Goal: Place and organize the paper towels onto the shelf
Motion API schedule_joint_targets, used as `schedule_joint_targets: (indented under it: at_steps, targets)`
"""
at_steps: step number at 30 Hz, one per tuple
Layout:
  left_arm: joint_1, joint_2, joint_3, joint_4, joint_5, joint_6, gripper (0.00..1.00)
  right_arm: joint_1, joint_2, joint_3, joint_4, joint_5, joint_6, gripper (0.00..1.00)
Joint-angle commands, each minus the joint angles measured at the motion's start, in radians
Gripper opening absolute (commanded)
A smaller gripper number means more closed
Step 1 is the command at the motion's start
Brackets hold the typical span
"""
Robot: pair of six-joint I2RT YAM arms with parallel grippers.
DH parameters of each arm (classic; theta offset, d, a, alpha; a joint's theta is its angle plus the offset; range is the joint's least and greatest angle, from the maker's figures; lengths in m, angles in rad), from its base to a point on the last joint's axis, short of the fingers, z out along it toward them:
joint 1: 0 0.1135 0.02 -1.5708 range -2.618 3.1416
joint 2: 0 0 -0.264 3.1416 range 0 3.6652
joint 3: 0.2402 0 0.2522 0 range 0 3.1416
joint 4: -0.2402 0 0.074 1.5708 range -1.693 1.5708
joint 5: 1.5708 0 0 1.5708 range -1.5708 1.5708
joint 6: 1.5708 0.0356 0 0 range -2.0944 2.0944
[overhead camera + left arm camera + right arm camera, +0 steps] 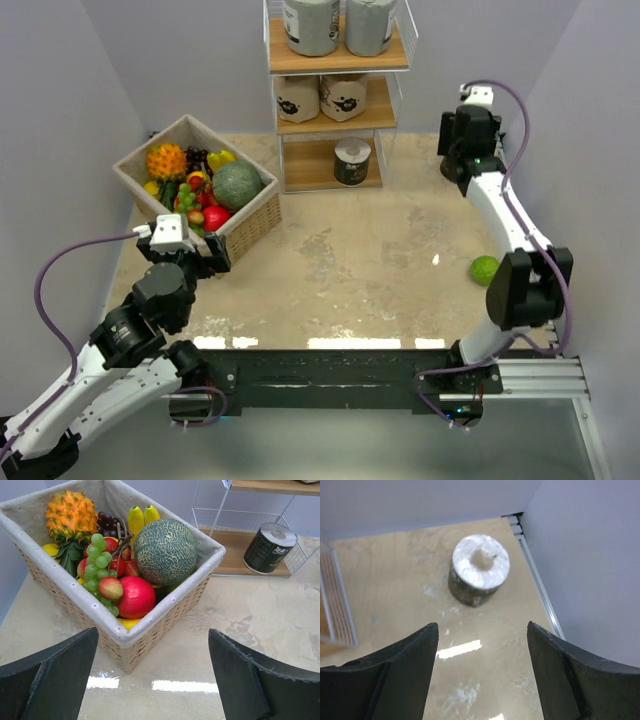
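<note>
The shelf (pixel 340 62) stands at the far middle. Its top board holds two grey paper towels (pixel 311 25), the middle board two tan printed ones (pixel 343 95). One dark-wrapped roll (pixel 352 161) stands on the bottom board, also in the left wrist view (pixel 270 547). Another dark roll with a pale top (pixel 480 570) stands upright on the table near the far right corner. My right gripper (pixel 481 625) hangs open still well above it, nothing between its fingers. My left gripper (pixel 153 630) is open and empty, close to the basket's near corner.
A wicker basket (pixel 255 225) full of fruit sits left of the shelf, its lined rim (pixel 75 600) right ahead of the left fingers. A green round fruit (pixel 485 270) lies by the right arm. The wall and a metal rail (pixel 540 585) run close beside the loose roll.
</note>
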Motion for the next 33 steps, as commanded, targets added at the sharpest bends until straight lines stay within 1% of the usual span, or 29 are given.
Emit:
schedule_joint_targets:
  at_steps: [1,2,3,4,5,8,9,12,15,18,21,25,30,33]
  targets:
    - [-0.001,0.008,0.005,0.038,-0.023,0.013,0.97,-0.073,0.182,0.321,-0.228,0.068,0.267,0.74]
    - [-0.001,0.011,0.005,0.036,-0.023,0.016,0.97,-0.077,0.263,0.375,-0.261,0.071,0.283,0.74]
    - [-0.001,0.019,0.006,0.036,-0.025,0.016,0.97,-0.084,0.300,0.429,-0.284,0.077,0.295,0.74]
    - [-0.001,0.023,0.008,0.036,-0.031,0.016,0.97,-0.085,0.331,0.517,-0.321,0.091,0.323,0.74]
    - [-0.001,0.025,0.008,0.033,-0.034,0.014,0.97,-0.090,0.389,0.553,-0.327,0.100,0.335,0.75]
    - [-0.001,0.026,0.008,0.035,-0.040,0.014,0.97,-0.104,0.452,0.635,-0.315,0.081,0.396,0.76]
    - [0.001,0.026,0.008,0.035,-0.040,0.014,0.97,-0.143,0.490,0.647,-0.307,0.073,0.431,0.76]
    - [-0.001,0.026,0.008,0.035,-0.043,0.014,0.96,-0.180,0.556,0.702,-0.301,0.030,0.501,0.76]
    - [-0.001,0.028,0.007,0.035,-0.040,0.016,0.96,-0.209,0.606,0.714,-0.283,-0.042,0.541,0.76]
    - [0.001,0.029,0.007,0.036,-0.043,0.016,0.96,-0.234,0.638,0.734,-0.303,-0.077,0.580,0.74]
    - [-0.001,0.033,0.007,0.038,-0.042,0.016,0.96,-0.251,0.653,0.707,-0.270,-0.114,0.597,0.72]
    - [0.001,0.040,0.005,0.041,-0.043,0.019,0.96,-0.266,0.689,0.713,-0.263,-0.168,0.616,0.70]
    - [0.001,0.048,0.007,0.039,-0.056,0.019,0.96,-0.274,0.681,0.650,-0.231,-0.197,0.639,0.67]
    - [0.001,0.048,0.005,0.039,-0.056,0.019,0.96,-0.277,0.690,0.644,-0.232,-0.208,0.637,0.66]
